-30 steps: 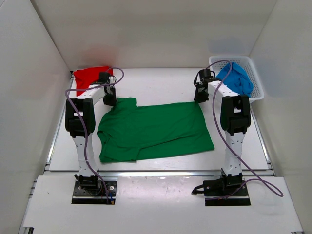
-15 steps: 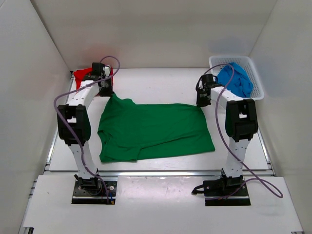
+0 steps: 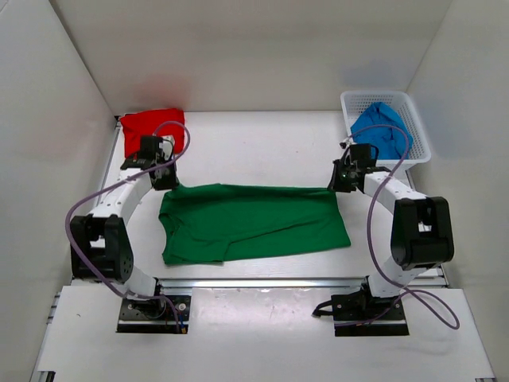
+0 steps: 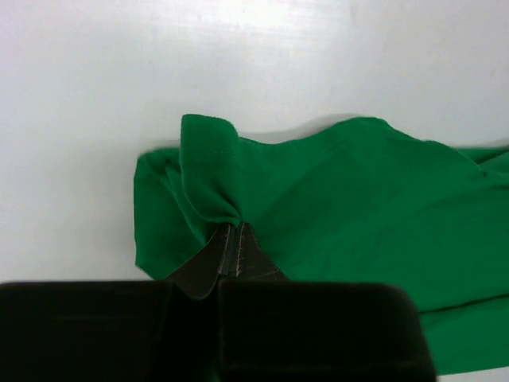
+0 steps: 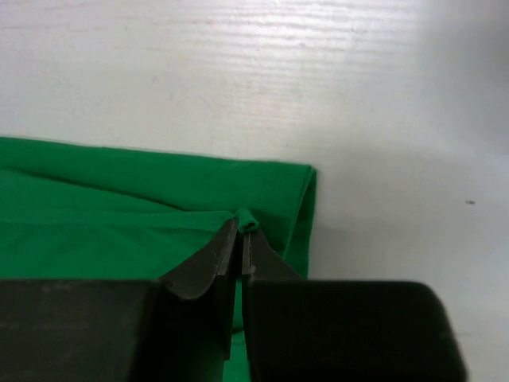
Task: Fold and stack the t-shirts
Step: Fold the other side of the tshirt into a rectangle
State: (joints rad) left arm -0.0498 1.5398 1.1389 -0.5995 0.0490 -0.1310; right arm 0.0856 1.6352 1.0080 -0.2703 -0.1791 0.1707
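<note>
My wrist cameras show the grips up close. My left fingers [image 4: 233, 239] are pressed shut on a bunched ridge of the plain green short-sleeved cloth t-shirt [image 4: 342, 207], which puckers upward just beyond the tips. My right fingers [image 5: 241, 235] are closed just as tightly on a small pinch of the shirt's hemmed corner [image 5: 119, 207], with bare white surface beyond it. Neither wrist view shows anything but green cloth and white surface.

Only the overhead view shows the whole layout. The green t-shirt [image 3: 254, 223] lies spread across the middle of the white surface [image 3: 262, 143], its far edge running as a straight line between my left fingers [image 3: 165, 181] and my right fingers [image 3: 337, 185]. Both arms bend outward from their bases at the near edge, elbows pushed toward the left and right edges and forearms angling back in low over the surface, so the fingers sit at the shirt's two far corners.

The plain bright red cloth t-shirt [image 3: 151, 123] lies folded in the far left corner, just behind my left wrist. The white plastic lattice basket [image 3: 421, 135] stands in the far right corner and holds the plain blue cloth t-shirt [image 3: 380, 131], heaped and rising above the rim.
</note>
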